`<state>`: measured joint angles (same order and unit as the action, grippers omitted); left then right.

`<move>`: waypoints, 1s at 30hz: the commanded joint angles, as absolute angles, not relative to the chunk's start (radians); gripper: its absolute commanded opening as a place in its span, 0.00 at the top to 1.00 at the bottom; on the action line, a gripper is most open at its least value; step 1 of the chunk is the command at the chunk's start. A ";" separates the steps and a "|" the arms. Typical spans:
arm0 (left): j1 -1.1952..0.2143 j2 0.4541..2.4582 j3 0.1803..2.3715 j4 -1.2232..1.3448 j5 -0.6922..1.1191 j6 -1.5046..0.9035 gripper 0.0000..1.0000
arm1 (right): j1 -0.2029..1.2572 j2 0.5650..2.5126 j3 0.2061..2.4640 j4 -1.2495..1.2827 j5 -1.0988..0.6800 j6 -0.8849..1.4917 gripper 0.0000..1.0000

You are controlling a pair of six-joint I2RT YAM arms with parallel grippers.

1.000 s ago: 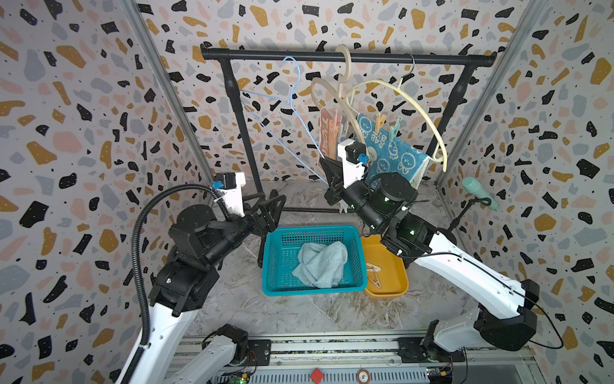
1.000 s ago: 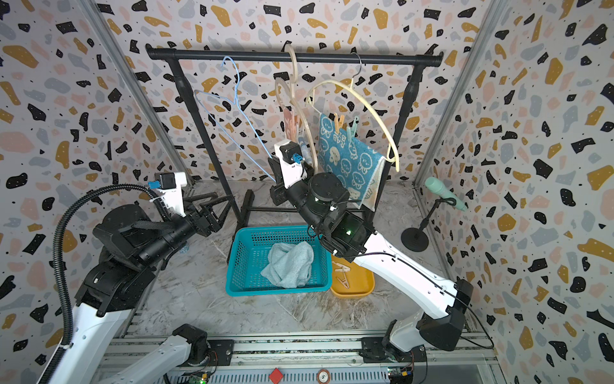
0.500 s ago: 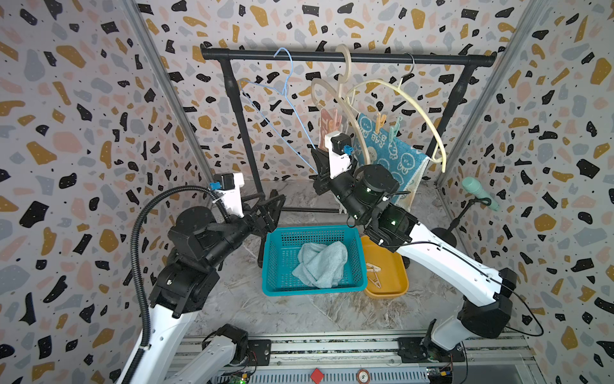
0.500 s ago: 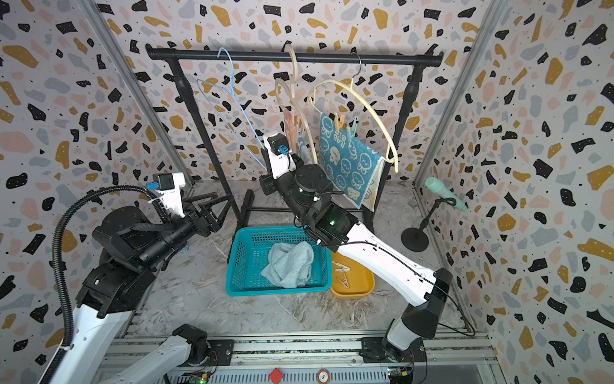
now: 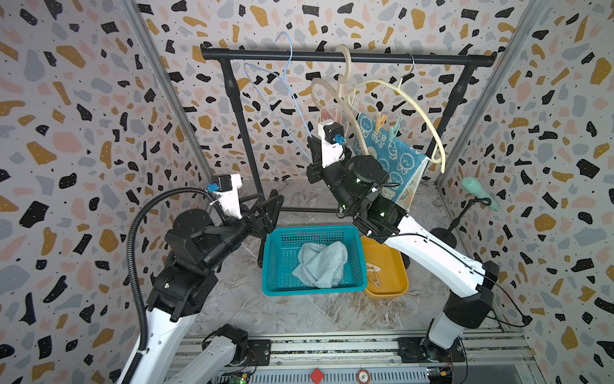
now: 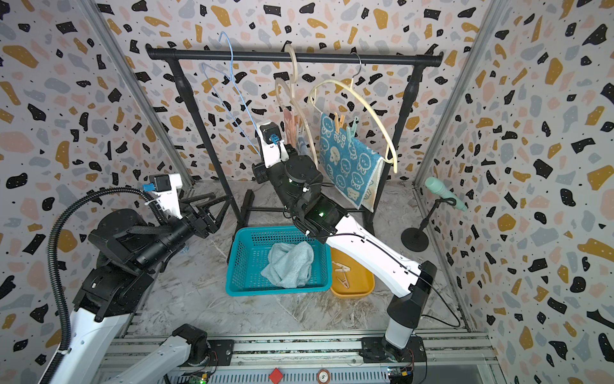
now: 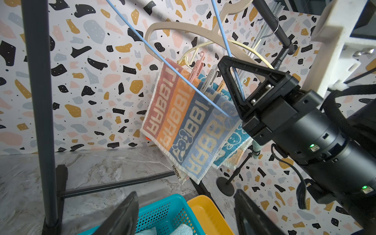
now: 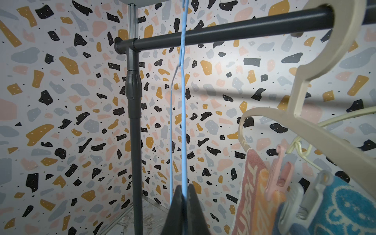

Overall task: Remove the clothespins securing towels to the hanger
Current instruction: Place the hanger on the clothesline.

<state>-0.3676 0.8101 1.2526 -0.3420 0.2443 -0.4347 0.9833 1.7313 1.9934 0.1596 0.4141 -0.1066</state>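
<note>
Right wrist view: right gripper (image 8: 184, 192) clenched on the thin blue wire hanger (image 8: 183, 122); the pinch is plain only here.
Left wrist view: left gripper (image 7: 184, 200) spread wide, grasping nothing; striped towel (image 7: 183, 122) pegged to the beige hanger (image 7: 183, 26) by a pink clothespin (image 7: 196, 69) and a grey clothespin (image 7: 207, 80).
Top views: teal rabbit towel (image 5: 395, 159) pegged on the cream hanger (image 5: 428, 119); pale blue towel (image 5: 320, 264) crumpled in the mesh basket (image 5: 279, 266); loose clothespins (image 5: 373, 274) in the yellow tray (image 5: 393, 262).
Room: marbled floor (image 5: 299, 309), terrazzo-print walls (image 5: 66, 133), black tube rack (image 5: 365, 57).
</note>
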 commanded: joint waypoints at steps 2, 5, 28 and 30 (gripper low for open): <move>-0.367 0.793 1.245 -0.310 0.236 -0.437 0.26 | 0.972 1.759 2.082 0.138 0.466 -0.119 1.00; -0.367 0.789 1.243 -0.312 0.235 -0.437 0.26 | 0.968 1.781 2.105 0.127 0.472 -0.121 1.00; -0.367 0.785 1.202 -0.287 0.238 -0.452 0.26 | 0.972 1.690 1.948 0.117 0.397 -0.078 0.64; -0.368 0.788 1.203 -0.286 0.239 -0.452 0.26 | 0.982 1.665 1.918 0.129 0.388 -0.080 0.51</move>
<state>-0.3676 0.7921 1.2030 -0.3347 0.2340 -0.4427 0.9649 1.7382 1.9305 0.0902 0.4095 -0.0860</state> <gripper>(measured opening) 0.739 0.454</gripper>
